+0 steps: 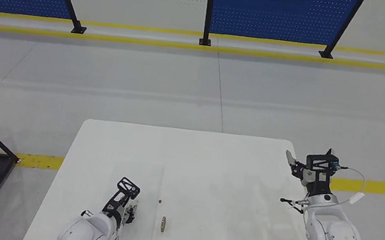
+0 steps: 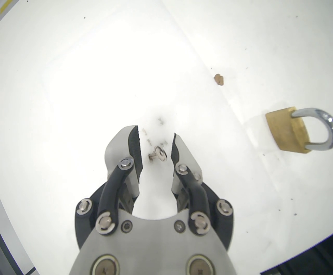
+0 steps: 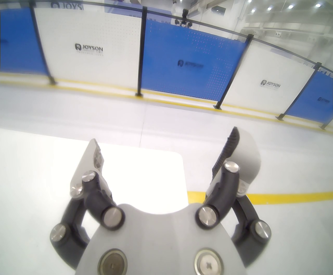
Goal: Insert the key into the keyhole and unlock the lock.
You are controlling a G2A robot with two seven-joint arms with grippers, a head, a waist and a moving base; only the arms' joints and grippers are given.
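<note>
A small silver key [image 2: 158, 153] stands upright on the white table [image 1: 230, 168], between the fingertips of my left gripper [image 2: 154, 132]. That gripper is open, its pads either side of the key and not closed on it. The brass padlock [image 2: 288, 130] with its steel shackle [image 2: 321, 127] stands upright a short way beside the gripper. In the top view the left gripper [image 1: 128, 193] is near the table's front left, with the padlock [image 1: 163, 223] just to its right. My right gripper [image 3: 164, 135] hangs open and empty over the table's far right corner [image 1: 310, 162].
A small brown scrap [image 2: 218, 79] lies on the table beyond the padlock [image 1: 160, 202]. The edge of a clear sheet on the table runs close by the padlock. Blue and white barrier panels [image 1: 206, 6] stand across the floor behind the table.
</note>
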